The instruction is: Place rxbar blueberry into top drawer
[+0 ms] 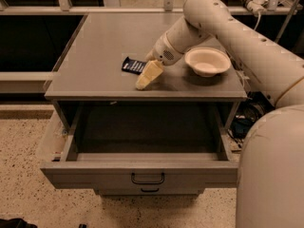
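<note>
The rxbar blueberry (132, 65), a small dark navy bar with white lettering, lies flat on the grey cabinet top (99, 46). My gripper (145, 78) hangs from the cream arm just to the right of the bar and slightly in front of it, low over the surface; it hides the bar's right end. The top drawer (137, 172) is pulled out wide below the cabinet top. Its dark interior shows nothing inside, and its black loop handle (147, 178) is on the front.
A cream bowl (207, 61) sits on the cabinet top to the right of the gripper. My arm (237, 37) reaches in from the right over the bowl. A lower drawer handle (149, 190) shows beneath. Speckled floor lies in front.
</note>
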